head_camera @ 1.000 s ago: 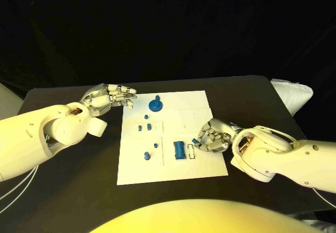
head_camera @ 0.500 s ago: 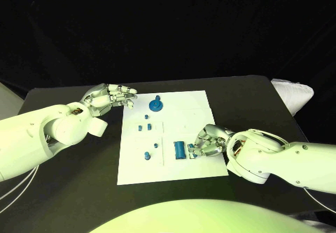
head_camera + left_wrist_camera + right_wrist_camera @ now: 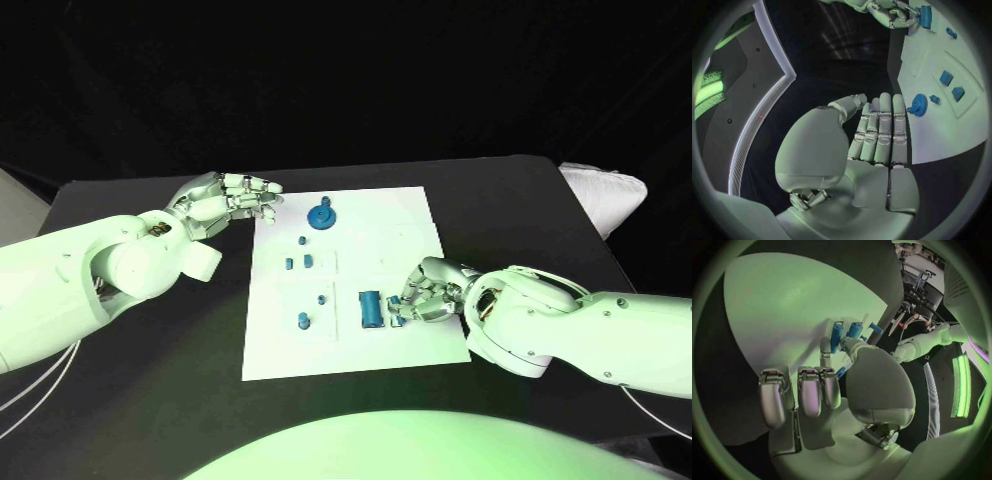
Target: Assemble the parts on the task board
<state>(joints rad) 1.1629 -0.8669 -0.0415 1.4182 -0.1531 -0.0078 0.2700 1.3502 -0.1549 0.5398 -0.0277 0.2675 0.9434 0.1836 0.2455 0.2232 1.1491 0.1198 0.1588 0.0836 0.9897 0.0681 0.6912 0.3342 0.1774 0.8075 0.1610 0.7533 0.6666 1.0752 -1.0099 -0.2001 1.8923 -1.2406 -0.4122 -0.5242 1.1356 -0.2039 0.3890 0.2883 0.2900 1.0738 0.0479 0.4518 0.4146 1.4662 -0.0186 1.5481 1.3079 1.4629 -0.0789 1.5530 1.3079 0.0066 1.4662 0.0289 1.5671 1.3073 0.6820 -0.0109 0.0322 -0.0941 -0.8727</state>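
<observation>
- Two arms are over the table point(image 3: 505, 200), the white board point(image 3: 389, 215) lying across its middle.
- Left hand point(image 3: 224, 203) hangs just off the board's far left corner; the left wrist view shows its fingers point(image 3: 879, 127) straight and side by side, palm bare, holding nothing.
- Right hand point(image 3: 430, 290) is at the board's right edge, toward the near side, fingers curled down beside the small blue piece point(image 3: 397, 309). Fingertips look to be at it, but whether it is truly pinched I cannot tell.
- Blue block point(image 3: 371, 309), biggest of the near parts, lies on the board just left of that small piece.
- Round knob point(image 3: 322, 214) sits by the far edge, left of centre.
- Little pegs point(image 3: 296, 263) are scattered down the board's left half.
- My read on handling: these parts look like hard plastic, light and stiff, probably slick against metal fingertips. The small piece wants a fingertip pinch across its long sides; it could easily skate on the smooth board.
</observation>
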